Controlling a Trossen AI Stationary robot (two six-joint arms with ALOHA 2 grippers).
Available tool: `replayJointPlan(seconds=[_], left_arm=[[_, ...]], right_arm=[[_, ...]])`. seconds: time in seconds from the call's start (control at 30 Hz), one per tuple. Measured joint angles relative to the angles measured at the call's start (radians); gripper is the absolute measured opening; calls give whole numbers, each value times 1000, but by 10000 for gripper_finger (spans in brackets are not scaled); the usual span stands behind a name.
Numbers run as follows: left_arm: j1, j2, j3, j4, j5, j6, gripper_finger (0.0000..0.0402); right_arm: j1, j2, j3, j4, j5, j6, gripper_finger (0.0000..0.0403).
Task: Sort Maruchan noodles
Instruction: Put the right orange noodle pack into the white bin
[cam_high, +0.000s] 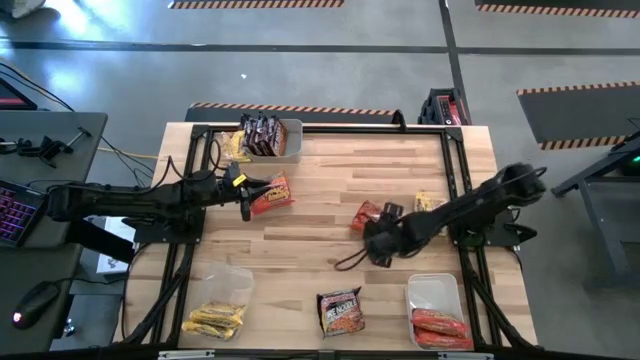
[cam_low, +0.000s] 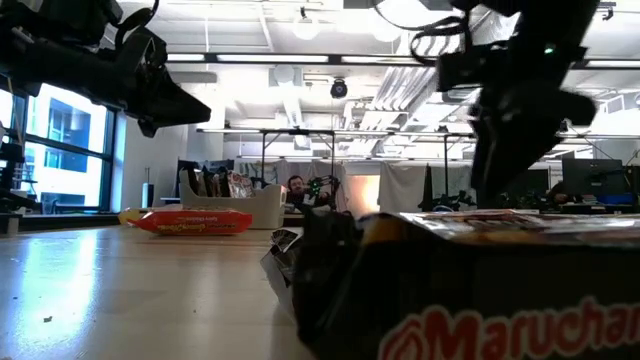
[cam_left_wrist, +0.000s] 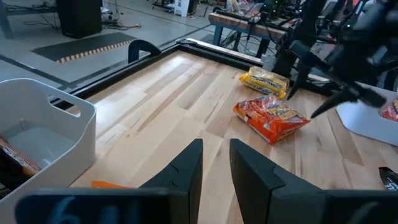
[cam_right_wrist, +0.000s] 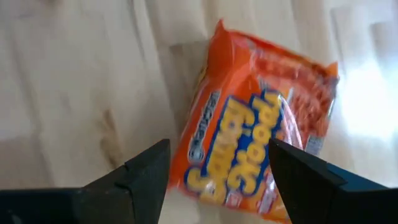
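Risk first: our right tool (cam_right_wrist: 217, 171), fingers spread, hangs over a red-orange packet (cam_right_wrist: 261, 124) right of the surface's centre; descending off-centre, we could shove it aside. Our left tool (cam_high: 243, 197), nearly closed and empty, waits beside another packet (cam_high: 270, 194) toward the far left corner.

Table centre (cam_high: 320, 255) clear; orange packet (cam_high: 367, 215) beneath right fingers (cam_right_wrist: 298, 174).

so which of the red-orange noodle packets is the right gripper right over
The red-orange packet at mid-table, lying loose on the wood beside a yellow packet. The open right gripper straddles it. Another red-orange one lies by the left gripper; the rest sit in the near-right bin.
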Motion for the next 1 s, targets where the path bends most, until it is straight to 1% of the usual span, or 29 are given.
replayJointPlan(seconds=[0.17, 0.3, 0.37, 0.47, 0.6, 0.83, 0.9, 1.0], left_arm=[[0, 0, 0, 0, 0, 0, 69], [0, 0, 0, 0, 0, 0, 69], [0, 0, 0, 0, 0, 0, 69], [0, 0, 0, 0, 0, 0, 69], [0, 0, 0, 0, 0, 0, 69], [0, 0, 0, 0, 0, 0, 69], [0, 0, 0, 0, 0, 0, 69], [0, 0, 0, 0, 0, 0, 69]], right_arm=[[20, 207, 181, -174, 101, 90, 249], [30, 350, 305, -281, 118, 168, 247], [35, 393, 345, -307, 120, 195, 242], [36, 405, 371, -309, 126, 240, 234], [33, 406, 372, -314, 127, 305, 218], [34, 406, 372, -316, 139, 307, 166], [34, 406, 371, -316, 122, 309, 157], [36, 406, 371, -316, 113, 315, 157]])
